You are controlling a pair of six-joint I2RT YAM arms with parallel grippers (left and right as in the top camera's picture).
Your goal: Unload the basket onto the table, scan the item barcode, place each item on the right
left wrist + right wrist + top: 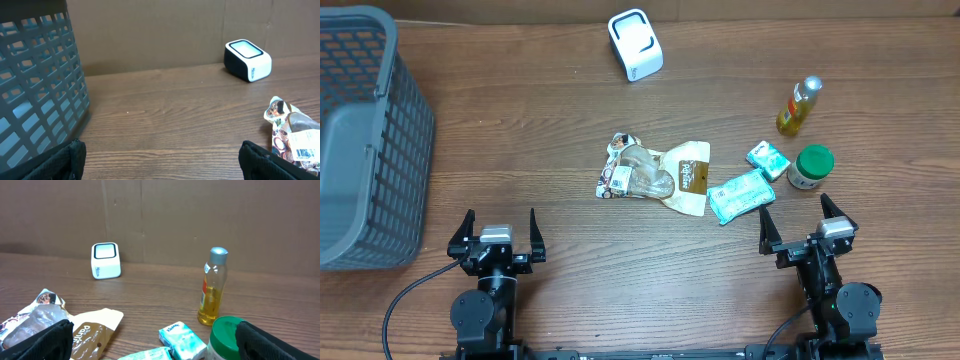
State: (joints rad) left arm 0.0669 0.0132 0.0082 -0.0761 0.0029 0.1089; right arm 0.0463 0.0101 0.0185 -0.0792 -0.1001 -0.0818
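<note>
A white barcode scanner (635,44) stands at the far middle of the table, also seen in the wrist views (247,60) (105,260). Items lie mid-table: a clear snack bag (638,172) whose barcode label (303,152) faces up, a brown pouch (688,178), two teal tissue packs (741,196) (767,158), a green-lidded jar (811,167) and a yellow oil bottle (799,106). My left gripper (497,232) is open near the front edge, left of the items. My right gripper (807,222) is open just in front of the jar. Neither holds anything.
A tall grey mesh basket (360,140) fills the left side, close to the left arm (35,90). A cardboard wall backs the table behind the scanner. Bare wood lies between the two grippers and between the items and the scanner.
</note>
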